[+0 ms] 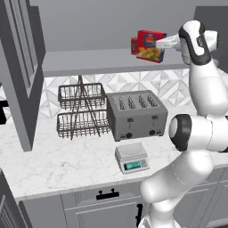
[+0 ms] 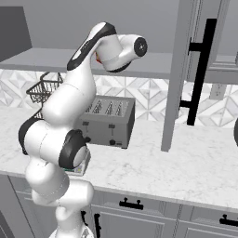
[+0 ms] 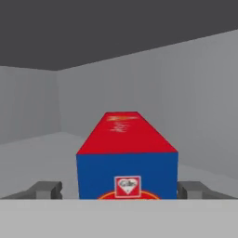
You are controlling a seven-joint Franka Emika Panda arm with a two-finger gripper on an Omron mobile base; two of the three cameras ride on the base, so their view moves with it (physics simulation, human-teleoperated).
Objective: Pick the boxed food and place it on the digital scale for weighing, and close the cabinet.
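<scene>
The boxed food is a red box with a yellow picture, standing slightly tilted on the shelf of the open cabinet. In the hand view its red top and blue end face lie straight ahead. My gripper reaches into the cabinet at the box's right side. It is open, with one fingertip on each side of the box and a small gap at the left one. The digital scale sits bare on the counter in front of the toaster. Both cabinet doors stand open.
A grey four-slot toaster stands behind the scale, with a two-tier wire dish rack to its left. The open right door carries a vertical black bar handle. Grey drawers with black handles run below the marble counter.
</scene>
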